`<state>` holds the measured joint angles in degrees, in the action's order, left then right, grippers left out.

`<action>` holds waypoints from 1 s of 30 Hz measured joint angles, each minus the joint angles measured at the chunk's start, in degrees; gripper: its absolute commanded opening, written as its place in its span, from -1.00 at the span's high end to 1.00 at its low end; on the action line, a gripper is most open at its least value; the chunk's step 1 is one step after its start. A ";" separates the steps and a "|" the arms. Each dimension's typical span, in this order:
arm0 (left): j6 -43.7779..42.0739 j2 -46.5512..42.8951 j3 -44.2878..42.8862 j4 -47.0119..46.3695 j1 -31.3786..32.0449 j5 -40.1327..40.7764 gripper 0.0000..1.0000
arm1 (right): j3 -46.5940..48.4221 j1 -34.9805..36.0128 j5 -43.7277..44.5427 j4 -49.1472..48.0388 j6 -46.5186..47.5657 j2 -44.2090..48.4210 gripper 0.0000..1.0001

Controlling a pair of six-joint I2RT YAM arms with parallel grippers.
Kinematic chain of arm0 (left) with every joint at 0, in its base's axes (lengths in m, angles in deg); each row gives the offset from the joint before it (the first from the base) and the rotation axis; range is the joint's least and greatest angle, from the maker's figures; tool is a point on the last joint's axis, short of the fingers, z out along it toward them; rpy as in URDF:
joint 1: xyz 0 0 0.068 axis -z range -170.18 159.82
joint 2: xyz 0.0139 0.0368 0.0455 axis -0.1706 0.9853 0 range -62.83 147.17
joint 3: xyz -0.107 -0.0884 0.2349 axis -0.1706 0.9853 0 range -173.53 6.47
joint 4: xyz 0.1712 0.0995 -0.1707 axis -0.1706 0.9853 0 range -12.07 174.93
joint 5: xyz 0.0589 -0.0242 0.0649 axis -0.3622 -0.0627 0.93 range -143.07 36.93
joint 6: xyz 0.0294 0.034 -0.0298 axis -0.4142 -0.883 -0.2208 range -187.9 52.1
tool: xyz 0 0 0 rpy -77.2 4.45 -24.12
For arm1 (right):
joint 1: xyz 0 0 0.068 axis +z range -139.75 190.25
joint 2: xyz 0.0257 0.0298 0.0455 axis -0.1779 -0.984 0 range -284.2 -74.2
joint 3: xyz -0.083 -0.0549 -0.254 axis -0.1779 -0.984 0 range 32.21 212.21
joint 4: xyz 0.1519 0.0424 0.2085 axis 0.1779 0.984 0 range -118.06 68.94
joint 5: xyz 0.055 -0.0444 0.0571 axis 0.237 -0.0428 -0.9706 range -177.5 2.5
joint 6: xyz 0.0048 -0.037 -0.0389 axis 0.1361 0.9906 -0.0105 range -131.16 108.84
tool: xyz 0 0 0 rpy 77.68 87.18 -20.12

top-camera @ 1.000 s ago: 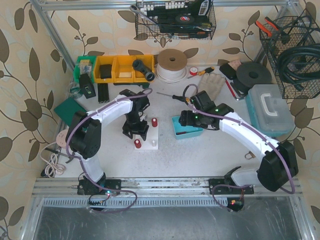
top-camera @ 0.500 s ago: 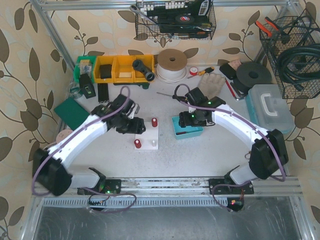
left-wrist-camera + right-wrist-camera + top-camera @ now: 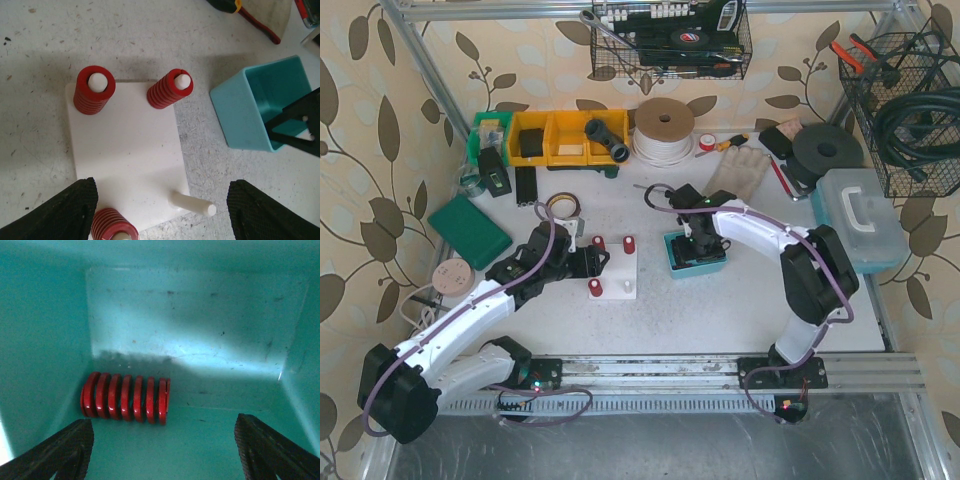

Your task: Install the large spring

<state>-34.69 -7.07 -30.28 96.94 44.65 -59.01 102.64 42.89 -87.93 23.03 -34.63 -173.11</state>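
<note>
**Reaching for the spring in the bin, one peg left to fill.**

Top view: the blue bin (image 3: pixel 672 262) sits mid-table, just right of the white board (image 3: pixel 613 268), and the right arm (image 3: pixel 750 222) dips into it. Left wrist view: the left fingers (image 3: pixel 65 210) gape wide, empty, over the board, whose near right peg (image 3: pixel 192 203) is bare. Right wrist view: the right fingers (image 3: pixel 265 450), wide apart and empty, flank the red spring (image 3: pixel 125 397), which lies on its side against the bin's left wall. The grip is probably best made by turning about a quarter turn, shifting left, descending, and closing across the coils at mid-length. The coils are thick, spaced apart and glossy.
</note>
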 measured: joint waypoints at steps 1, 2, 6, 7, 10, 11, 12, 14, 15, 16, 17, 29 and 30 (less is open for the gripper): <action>0.02 0.00 0.00 -0.39 0.00 0.02 -0.48 | 0.07 0.20 0.28 0.39 0.20 -0.52 -0.54; 0.07 0.00 0.02 -0.81 0.00 0.02 -0.48 | 0.11 0.44 0.52 0.70 0.39 -0.90 -0.54; 0.22 -0.22 0.48 -1.77 0.00 0.35 -0.48 | 0.63 1.84 1.38 1.70 0.70 -2.16 -0.54; 0.26 -0.33 0.59 -1.79 0.00 0.44 -0.49 | 0.63 2.03 1.55 1.70 0.72 -2.49 -0.54; 0.37 -0.63 0.90 -2.08 0.00 0.94 -0.49 | 0.83 2.36 2.03 1.75 0.70 -4.07 -0.54; 0.39 -0.66 0.94 -2.10 0.00 1.07 -0.48 | 1.27 2.36 1.99 1.88 0.66 -4.48 -0.54; 0.39 -0.66 0.94 -2.10 0.00 1.11 -0.48 | 1.77 2.34 2.21 1.81 0.63 -4.90 -0.53; 0.39 -0.66 0.94 -2.21 0.00 1.16 -0.48 | 3.04 2.34 2.89 1.84 0.59 -5.88 -0.53; 0.39 -0.66 0.94 -2.23 0.00 1.16 -0.48 | 3.58 2.34 3.32 1.70 0.61 -6.32 -0.54; 0.39 -0.66 0.94 -2.27 0.00 1.16 -0.48 | 4.04 2.34 3.98 1.42 0.59 -6.75 -0.53; 0.42 -0.66 0.94 -2.29 0.00 1.18 -0.48 | 4.33 2.34 4.66 1.16 0.59 -7.21 -0.53; 0.79 -0.52 0.94 -2.54 0.00 1.33 -0.48 | 5.31 1.18 10.51 1.68 0.63 -7.39 -0.53; 0.81 -0.44 0.94 -2.56 0.00 1.33 -0.49 | 5.84 1.11 10.49 2.08 0.63 -6.56 -0.54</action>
<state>-33.88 -7.50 -29.34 94.38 44.65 -57.67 108.48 44.01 -77.44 25.11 -33.99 -179.67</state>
